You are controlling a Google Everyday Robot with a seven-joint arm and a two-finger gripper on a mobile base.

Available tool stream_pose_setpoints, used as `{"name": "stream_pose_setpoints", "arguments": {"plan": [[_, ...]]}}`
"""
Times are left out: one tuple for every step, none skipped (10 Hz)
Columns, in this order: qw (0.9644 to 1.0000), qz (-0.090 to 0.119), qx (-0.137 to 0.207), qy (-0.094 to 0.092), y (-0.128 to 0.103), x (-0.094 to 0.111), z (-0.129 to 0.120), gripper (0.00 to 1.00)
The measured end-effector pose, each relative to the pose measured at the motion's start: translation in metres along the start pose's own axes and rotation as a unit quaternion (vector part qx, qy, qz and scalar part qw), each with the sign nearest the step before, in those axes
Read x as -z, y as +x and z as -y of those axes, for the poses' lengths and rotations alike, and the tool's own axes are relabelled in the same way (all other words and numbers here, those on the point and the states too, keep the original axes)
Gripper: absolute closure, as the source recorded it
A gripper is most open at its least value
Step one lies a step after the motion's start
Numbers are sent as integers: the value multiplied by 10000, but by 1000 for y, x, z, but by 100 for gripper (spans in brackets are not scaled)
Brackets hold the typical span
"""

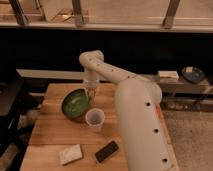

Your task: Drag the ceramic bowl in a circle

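The ceramic bowl (76,104) is round, glossy green with a darker rim, and is held tilted over the wooden table (50,132) left of centre. My gripper (91,93) points down at the bowl's right rim, at the end of my white arm (135,110). A small white cup (95,120) stands just right of and in front of the bowl, close to it.
A black flat object (107,151) and a pale sponge-like block (70,154) lie near the table's front. A dark round object (192,74) and a pale box (168,75) sit on the ledge at the back right. A black chair (10,110) stands left of the table.
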Motion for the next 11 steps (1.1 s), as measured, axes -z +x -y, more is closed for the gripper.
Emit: {"name": "stream_pose_setpoints", "arguments": {"plan": [[9999,90,7,-48,-16,2,-1,100],[9998,152,61,-101,-28,3,-8,100],[9996,196,110,-143,-36,3,-13,100],[9993,225,215,-210,-45,2,-24,100],[9986,218,382,-287,-50,-2,-40,100],[9980,182,506,-325,-50,-5,-50,100],[9968,80,708,-365,-44,-13,-65,100],[9953,-40,877,-414,-33,-20,-75,100],[9943,-104,958,-452,-24,-23,-80,100],[9934,-169,1025,-491,-13,-26,-82,100],[9932,-233,1023,-504,-2,-29,-78,100]]}}
